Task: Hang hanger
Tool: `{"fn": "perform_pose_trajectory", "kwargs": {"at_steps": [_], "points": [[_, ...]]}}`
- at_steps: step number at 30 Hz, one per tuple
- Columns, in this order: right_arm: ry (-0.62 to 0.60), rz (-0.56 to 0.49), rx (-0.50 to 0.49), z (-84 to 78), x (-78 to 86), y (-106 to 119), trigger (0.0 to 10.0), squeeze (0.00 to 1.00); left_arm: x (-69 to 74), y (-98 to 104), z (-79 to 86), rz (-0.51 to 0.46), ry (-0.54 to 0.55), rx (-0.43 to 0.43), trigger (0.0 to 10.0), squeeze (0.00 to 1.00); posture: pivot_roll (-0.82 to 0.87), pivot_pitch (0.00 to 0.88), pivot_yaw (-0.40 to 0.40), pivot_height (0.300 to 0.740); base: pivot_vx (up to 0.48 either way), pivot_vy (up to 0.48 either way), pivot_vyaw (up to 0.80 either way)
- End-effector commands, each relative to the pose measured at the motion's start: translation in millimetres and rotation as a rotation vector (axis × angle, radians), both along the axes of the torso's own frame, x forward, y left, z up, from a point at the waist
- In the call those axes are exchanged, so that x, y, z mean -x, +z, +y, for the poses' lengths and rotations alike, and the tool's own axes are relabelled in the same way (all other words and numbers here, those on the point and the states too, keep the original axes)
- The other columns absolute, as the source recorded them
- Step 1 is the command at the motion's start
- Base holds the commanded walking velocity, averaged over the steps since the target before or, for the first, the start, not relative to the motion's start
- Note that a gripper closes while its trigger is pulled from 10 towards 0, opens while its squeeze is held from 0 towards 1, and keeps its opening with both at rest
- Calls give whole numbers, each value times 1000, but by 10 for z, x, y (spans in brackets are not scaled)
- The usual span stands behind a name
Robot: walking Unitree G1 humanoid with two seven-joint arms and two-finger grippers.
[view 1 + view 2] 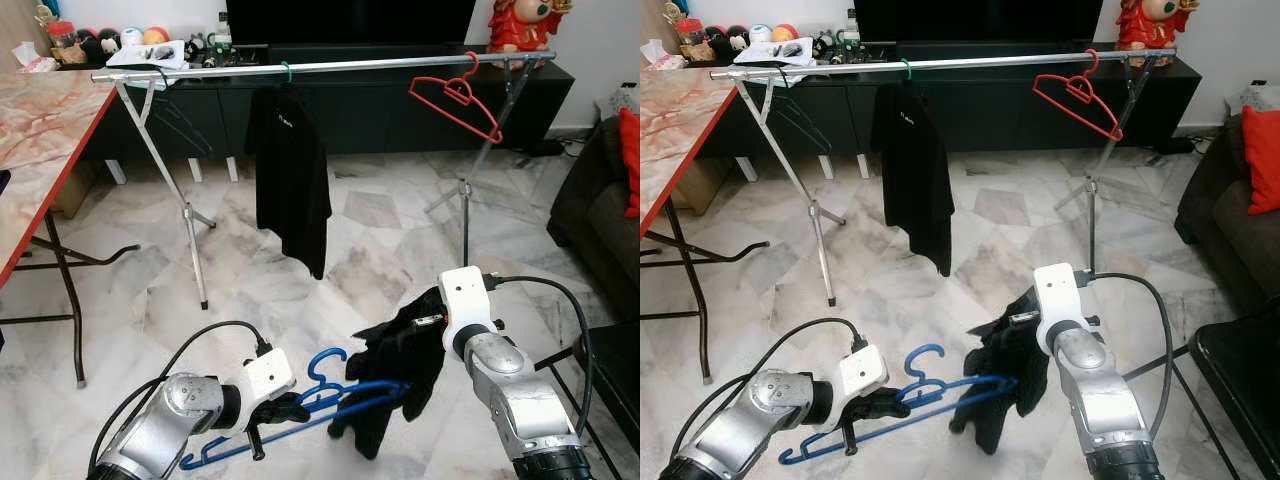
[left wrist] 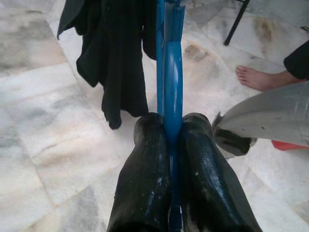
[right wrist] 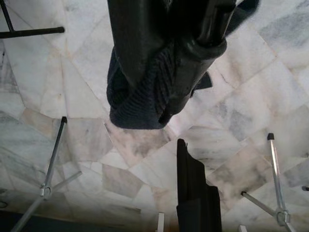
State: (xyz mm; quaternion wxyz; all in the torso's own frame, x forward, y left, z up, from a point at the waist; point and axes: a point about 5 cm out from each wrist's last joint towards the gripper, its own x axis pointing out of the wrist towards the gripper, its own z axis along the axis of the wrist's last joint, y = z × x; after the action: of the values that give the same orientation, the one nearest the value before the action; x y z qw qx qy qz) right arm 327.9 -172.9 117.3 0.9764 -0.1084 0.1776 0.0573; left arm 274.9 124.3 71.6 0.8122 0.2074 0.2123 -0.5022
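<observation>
Ahead of us at twelve o'clock a metal clothes rail [image 1: 330, 67] spans the room, carrying a black T-shirt [image 1: 290, 180] on a green hanger and an empty red hanger [image 1: 455, 95] at one o'clock. Our right gripper [image 3: 164, 82] is clenched on a dark garment [image 1: 395, 375] hanging behind the blue hanger [image 1: 320, 400], which our left gripper [image 2: 169, 145] pinches at seven o'clock

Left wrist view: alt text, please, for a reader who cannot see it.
The left gripper is shut on a blue hanger beside a black garment above a marble floor. A person's bare foot stands nearby.
</observation>
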Motion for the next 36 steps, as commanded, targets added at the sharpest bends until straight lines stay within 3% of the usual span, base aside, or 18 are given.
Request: {"fn": "perform_pose_trajectory", "kwargs": {"at_steps": [1,6,8,12,21,29,36], "points": [[6,-52,9,-7,-45,109,10000,0,-82,29,34,-51,31,-38,10000,0,-17,133,-13,740,0,0,0],[10,-54,12,-10,-47,112,10000,0,-163,13,92,-86,86,-81,10000,0,-21,134,-13,740,0,0,0],[12,-53,14,-10,-43,111,10000,0,-197,-10,137,-117,98,-136,10000,0,-20,135,-14,740,0,0,0],[15,-52,14,-5,-42,110,10000,0,-212,-20,148,-127,113,-139,10000,0,-20,135,-15,740,0,0,0],[34,-52,9,28,-42,111,10000,0,-233,114,-19,-136,100,39,10000,0,-20,135,-17,740,0,0,0],[41,-50,6,45,-41,106,10000,0,-195,143,-70,-108,65,88,10000,0,-19,130,-17,740,0,0,0],[43,-44,6,52,-42,81,10000,0,-71,137,-82,-14,-27,98,10000,0,-17,127,-16,740,0,0,0]]}}
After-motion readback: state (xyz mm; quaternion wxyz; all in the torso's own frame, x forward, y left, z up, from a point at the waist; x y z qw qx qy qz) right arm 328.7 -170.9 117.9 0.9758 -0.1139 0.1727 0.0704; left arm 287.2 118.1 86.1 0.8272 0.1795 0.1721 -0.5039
